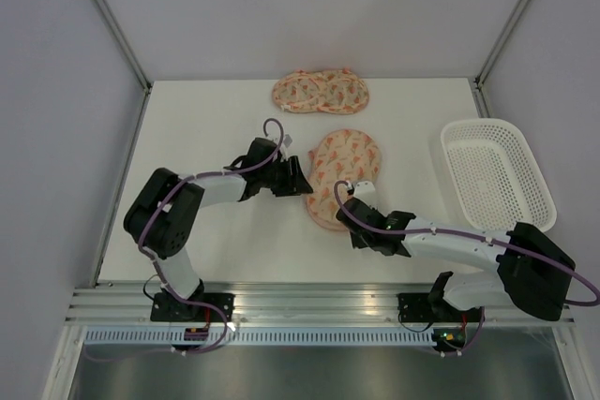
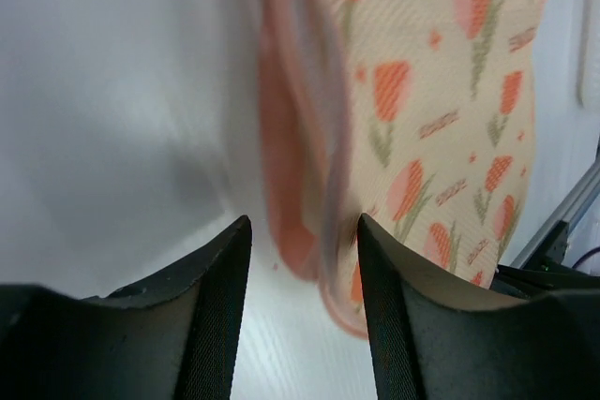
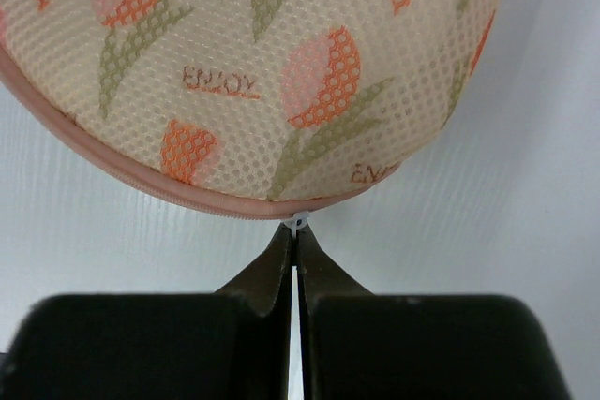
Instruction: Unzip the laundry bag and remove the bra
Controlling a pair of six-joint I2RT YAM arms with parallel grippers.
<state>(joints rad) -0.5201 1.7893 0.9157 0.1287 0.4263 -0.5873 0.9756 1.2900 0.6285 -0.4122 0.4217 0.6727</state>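
Right gripper (image 3: 297, 233): black fingers pressed tight together, pinching a small white zipper pull (image 3: 298, 222) at the near edge of the pink-orange two-lobed mesh laundry bag (image 3: 262, 72). Left gripper (image 2: 303, 231), on the bag's left side: fingers parted to a medium gap, holding nothing. The bag's left edge lines up with the gap just past the tips. Contact can't be judged because that view is blurred.

Bag fabric is fine honeycomb mesh over a cream-peach ground. The print is orange and pink tulip-like flowers on olive-green stems, with small orange diamond specks. "ENJOY" is printed in small brown-orange capitals. A second copy near the bag's rim is half readable, only "EN" sure. Pink zipper trim (image 3: 187, 196) runs along the curved rim and looks closed where visible. The bag is opaque enough that its contents can't be made out.

From the top view the bag lies flat on the white table (image 1: 206, 128), mid-table between the two grippers, one lobe nearer and one farther. The near lobe is partly covered by the right gripper.

Right of the bag, apart from it: white plastic lattice basket (image 1: 497, 175), with its near corner hidden behind the right arm. Beyond the bag, near the table's far edge: paler two-lobed twin pouch (image 1: 321, 91) with the same print, its text too small to read.
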